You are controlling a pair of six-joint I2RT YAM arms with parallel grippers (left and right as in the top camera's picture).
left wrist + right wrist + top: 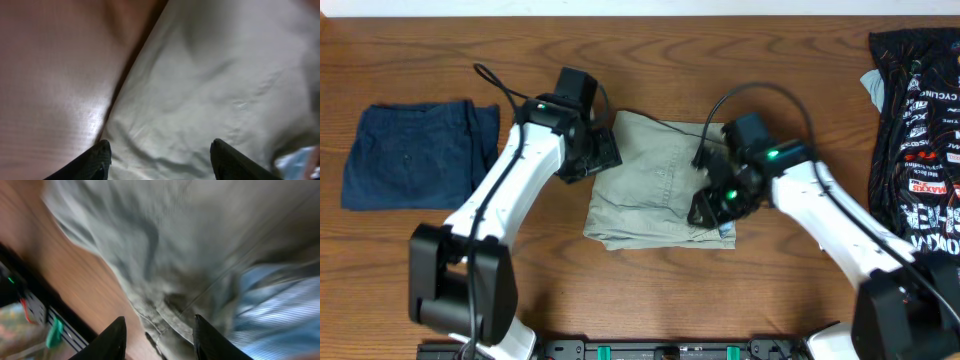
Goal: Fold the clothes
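The khaki-beige shorts (655, 180) lie folded into a rough rectangle at the table's middle. My left gripper (603, 152) is open at the shorts' left edge; its wrist view shows both fingers (159, 152) spread over wrinkled khaki cloth (220, 85) where it meets the wood. My right gripper (708, 205) is open over the shorts' right front corner; its wrist view shows the fingers (159, 330) straddling a seam of the cloth (150, 240), with pale blue-striped lining (280, 305) to the right. Neither gripper holds cloth.
Folded dark navy shorts (415, 155) lie at the far left. A black printed garment (920, 140) lies along the right edge. A black rail (650, 350) runs along the table's front edge. Bare wood (670, 290) lies in front of the shorts.
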